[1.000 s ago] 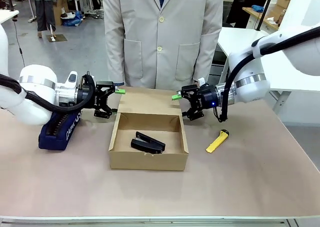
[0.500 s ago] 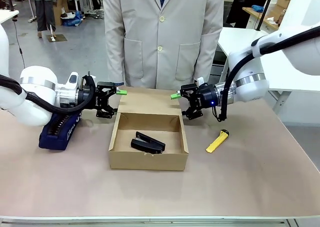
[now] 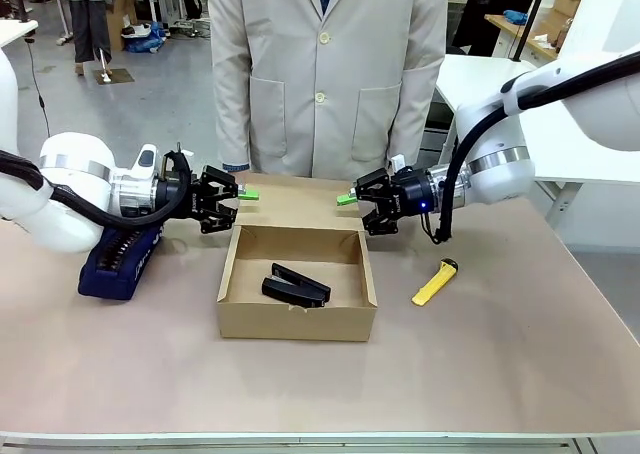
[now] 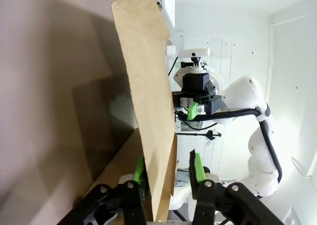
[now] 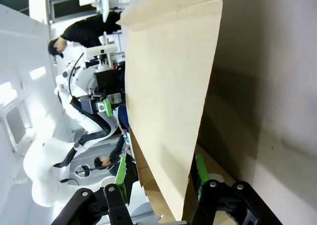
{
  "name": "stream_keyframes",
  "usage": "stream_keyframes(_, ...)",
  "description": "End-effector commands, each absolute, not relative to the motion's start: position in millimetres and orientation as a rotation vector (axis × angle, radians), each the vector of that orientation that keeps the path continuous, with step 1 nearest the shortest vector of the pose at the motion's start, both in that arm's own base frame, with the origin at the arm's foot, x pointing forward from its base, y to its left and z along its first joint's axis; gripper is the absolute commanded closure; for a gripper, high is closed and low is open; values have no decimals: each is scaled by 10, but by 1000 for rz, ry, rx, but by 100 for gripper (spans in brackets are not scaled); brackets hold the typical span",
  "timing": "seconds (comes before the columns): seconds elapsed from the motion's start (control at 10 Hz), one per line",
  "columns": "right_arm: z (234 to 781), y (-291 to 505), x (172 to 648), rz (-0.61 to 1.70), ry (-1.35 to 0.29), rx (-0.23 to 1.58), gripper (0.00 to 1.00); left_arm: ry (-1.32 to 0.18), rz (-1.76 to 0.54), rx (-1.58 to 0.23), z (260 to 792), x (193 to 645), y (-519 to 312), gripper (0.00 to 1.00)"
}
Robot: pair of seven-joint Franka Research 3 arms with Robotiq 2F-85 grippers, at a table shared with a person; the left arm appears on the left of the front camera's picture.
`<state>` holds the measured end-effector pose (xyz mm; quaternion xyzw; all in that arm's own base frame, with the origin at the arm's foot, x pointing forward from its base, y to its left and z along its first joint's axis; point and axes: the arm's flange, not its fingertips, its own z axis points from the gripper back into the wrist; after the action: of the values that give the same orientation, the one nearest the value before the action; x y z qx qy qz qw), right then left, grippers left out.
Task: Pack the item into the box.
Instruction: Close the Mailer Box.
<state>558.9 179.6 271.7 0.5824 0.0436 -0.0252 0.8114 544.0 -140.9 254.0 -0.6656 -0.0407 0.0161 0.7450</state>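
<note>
Closing in from both sides, the two arms have slid their tools toward the raised lid flap [image 3: 300,202] over the last second, so each now sits at a side edge of it. To me that puts the task at shutting the lid.

The left gripper [image 3: 240,207] has its fingers apart, straddling the flap's left edge. In its wrist view the cardboard stands between the green pads [image 4: 198,168], against one pad and clear of the other, so nothing is clamped.

In the middle, the black stapler [image 3: 295,286] already lies on the floor of the cardboard box [image 3: 295,324], untouched by either arm.

The right gripper [image 3: 355,212] mirrors this at the flap's right edge, its fingers spread with the cardboard between them and not pinched.
</note>
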Motion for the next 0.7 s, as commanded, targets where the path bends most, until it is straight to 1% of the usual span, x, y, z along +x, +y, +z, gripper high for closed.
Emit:
stream_keyframes(0.0, 2743, 1784, 5630, -45, 97, 1258, 38, -91, -6, -1479, 2476, 5408, -1398, 56)
stream_keyframes(0.4, 2739, 1789, 5606, -13, 78, 1273, 38, -108, -18, -1500, 2562, 5359, -1368, 56)
stream_keyframes(0.5, 2746, 1793, 5594, -13, 71, 1270, 50, -113, -27, -1505, 2588, 5339, -1365, 56)
stream_keyframes(0.6, 2758, 1791, 5585, 0, 51, 1272, 53, -121, -33, -1504, 2608, 5325, -1366, 56)
